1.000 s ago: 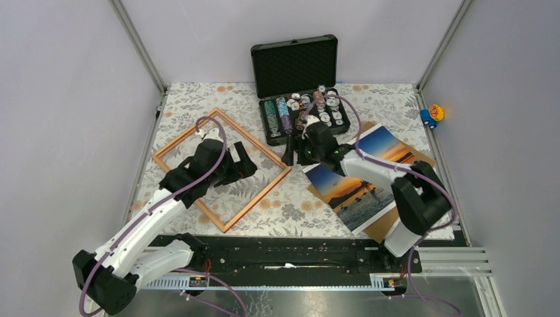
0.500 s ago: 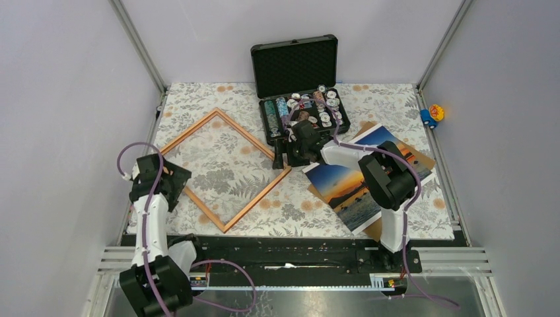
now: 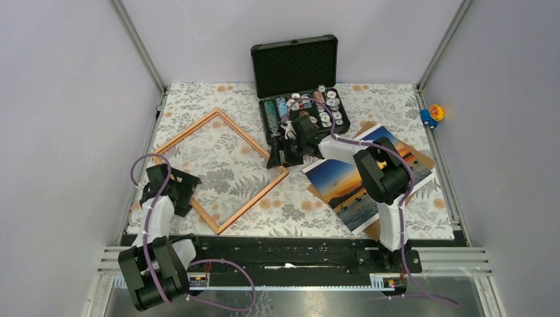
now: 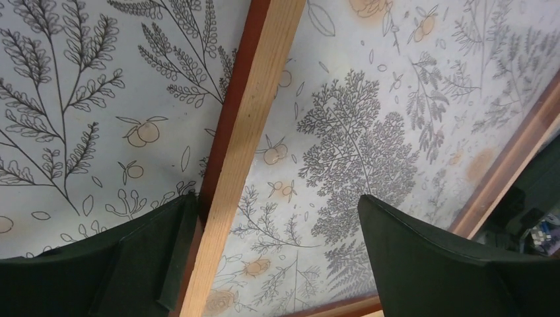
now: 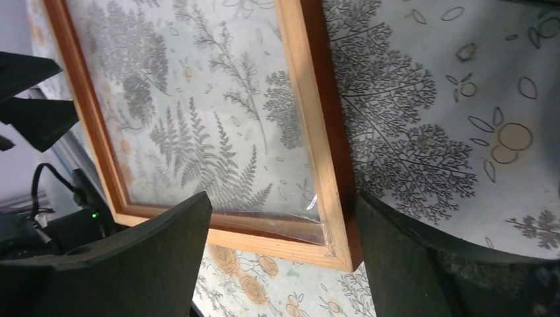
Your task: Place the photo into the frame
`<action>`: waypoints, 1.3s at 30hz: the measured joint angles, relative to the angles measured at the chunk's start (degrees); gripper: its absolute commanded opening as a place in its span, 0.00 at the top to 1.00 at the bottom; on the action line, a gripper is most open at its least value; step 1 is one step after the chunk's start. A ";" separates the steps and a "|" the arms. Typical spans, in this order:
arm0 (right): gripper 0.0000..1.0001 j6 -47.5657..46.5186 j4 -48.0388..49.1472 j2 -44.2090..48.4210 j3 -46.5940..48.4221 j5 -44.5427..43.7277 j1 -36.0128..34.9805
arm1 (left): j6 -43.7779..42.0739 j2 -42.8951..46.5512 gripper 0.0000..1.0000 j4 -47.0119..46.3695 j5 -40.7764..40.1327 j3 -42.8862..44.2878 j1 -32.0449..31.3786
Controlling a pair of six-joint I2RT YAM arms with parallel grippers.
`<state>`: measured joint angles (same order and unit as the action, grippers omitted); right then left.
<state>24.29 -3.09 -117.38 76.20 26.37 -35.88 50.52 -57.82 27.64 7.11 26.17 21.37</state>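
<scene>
The orange-brown wooden frame (image 3: 254,142) lies flat as a diamond on the flowered cloth, left of centre. My left gripper (image 3: 179,191) is open and low over its lower-left rail (image 4: 254,119), which runs close beside the left finger (image 4: 99,264). My right gripper (image 3: 277,155) is open at the frame's right corner (image 5: 333,241), which lies between its fingertips. A clear sheet (image 5: 218,132) fills the frame. The photo (image 3: 343,185), an orange sunset over blue water, lies face up to the right, untouched.
A brown cardboard backing board (image 3: 422,160) lies under the photo. An open black case of chips (image 3: 297,66) stands just behind the right gripper. A small toy (image 3: 432,113) sits past the table's right edge. Grey walls close in three sides.
The left arm has drawn back from the frame's middle to its lower-left rail. The right gripper has moved left from the photo's corner to the frame's right corner.
</scene>
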 measured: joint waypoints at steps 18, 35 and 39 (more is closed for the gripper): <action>0.14 8.55 8.00 11.15 -5.27 11.76 -2.05 | 1.55 0.70 0.01 -9.97 -1.03 -3.17 -6.05; 0.21 -7.45 -7.41 3.65 1.68 -8.28 -1.88 | 1.46 -1.14 0.01 -6.80 -2.40 -1.09 -7.37; 0.24 -7.58 -7.52 3.17 1.68 -8.02 -1.88 | 1.53 -1.09 0.01 -6.71 -2.38 -1.09 -7.43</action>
<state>16.71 -10.61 -114.21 77.89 18.35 -37.76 52.05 -58.92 20.93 4.73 25.08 13.93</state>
